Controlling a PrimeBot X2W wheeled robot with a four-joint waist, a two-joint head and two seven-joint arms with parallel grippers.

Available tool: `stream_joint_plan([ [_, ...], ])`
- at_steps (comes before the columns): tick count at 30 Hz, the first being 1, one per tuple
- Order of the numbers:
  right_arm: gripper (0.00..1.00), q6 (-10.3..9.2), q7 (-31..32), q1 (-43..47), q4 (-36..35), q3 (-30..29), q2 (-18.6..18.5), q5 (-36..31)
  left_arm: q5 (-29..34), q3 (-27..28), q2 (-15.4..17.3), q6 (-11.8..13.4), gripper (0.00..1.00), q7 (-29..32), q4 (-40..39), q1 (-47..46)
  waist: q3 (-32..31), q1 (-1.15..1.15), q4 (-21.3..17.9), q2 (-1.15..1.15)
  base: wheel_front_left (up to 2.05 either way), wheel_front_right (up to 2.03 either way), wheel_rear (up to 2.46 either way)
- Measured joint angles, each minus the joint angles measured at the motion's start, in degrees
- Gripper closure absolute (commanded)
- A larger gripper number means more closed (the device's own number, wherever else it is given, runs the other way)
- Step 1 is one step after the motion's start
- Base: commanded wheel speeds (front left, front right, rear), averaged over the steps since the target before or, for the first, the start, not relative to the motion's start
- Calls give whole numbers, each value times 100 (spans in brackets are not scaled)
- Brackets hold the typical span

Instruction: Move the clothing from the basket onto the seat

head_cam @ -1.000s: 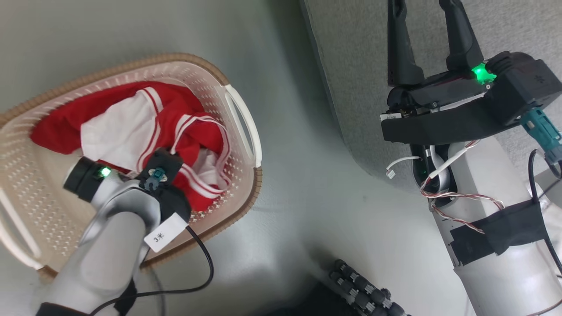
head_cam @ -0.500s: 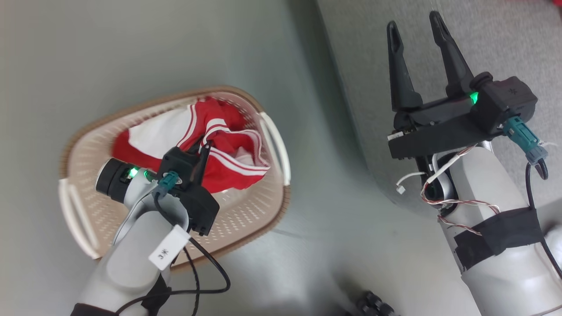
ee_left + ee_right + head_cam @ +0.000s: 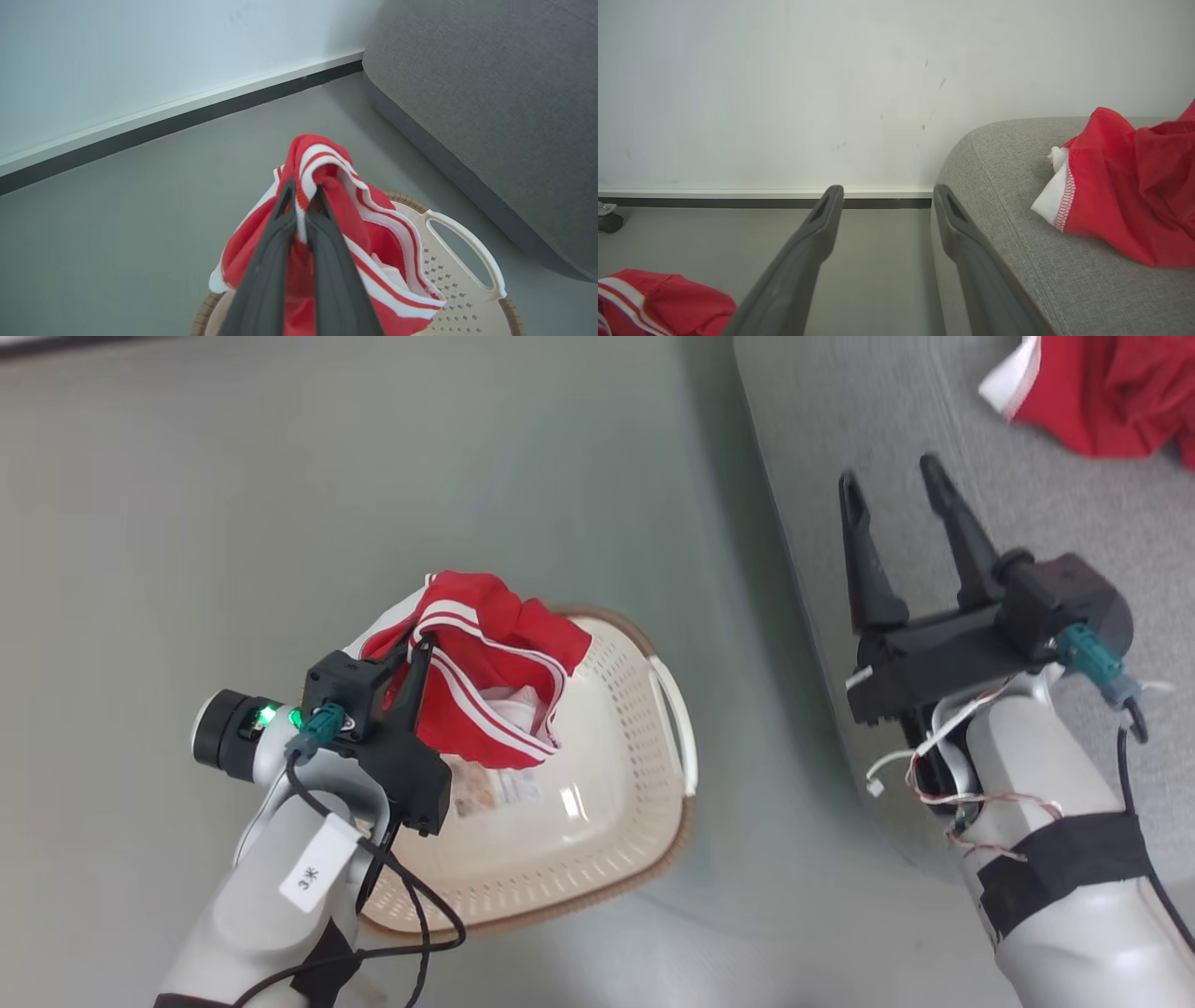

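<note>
On the left, the left gripper [image 3: 425, 649] has its two dark fingers pressed together on the red garment [image 3: 485, 663], with a white-striped fold pinched right between them. The bunched cloth hangs from that grip over the far-left part of the basket [image 3: 644, 747]. I can't tell whether the lowest folds touch the basket's wall. A barcode sticker [image 3: 495, 791] shows on the basket's cream bottom. The basket sits on the grey floor [image 3: 187, 523], near the seat [image 3: 840, 448] but apart from it. Across to the right, the right gripper [image 3: 889, 469] hovers over the seat's edge with its fingers spread wide and nothing between them. At the far right, a second red garment [image 3: 1111, 392] with white trim lies crumpled on the seat's grey cushion.
</note>
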Motion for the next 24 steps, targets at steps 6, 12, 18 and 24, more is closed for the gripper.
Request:
stream_joint_plan([
  [6,0,85,0,136,279,-11,-10,0,-125,86,-7,-41,100,-24,-1,5,-541,0,246,0,0,0,0],
  [12,0,187,0,203,614,107,-22,-42,-221,225,30,-48,100,-49,-14,221,-1174,-1,467,0,0,0,0],
  [18,0,286,1,315,891,241,-20,-123,-274,277,89,-97,100,-53,-42,470,-1712,-1,620,-1,0,0,0],
  [24,0,382,1,478,1167,426,15,-136,-458,377,133,-98,100,-53,-76,784,-2241,-1,746,-1,0,0,0],
])
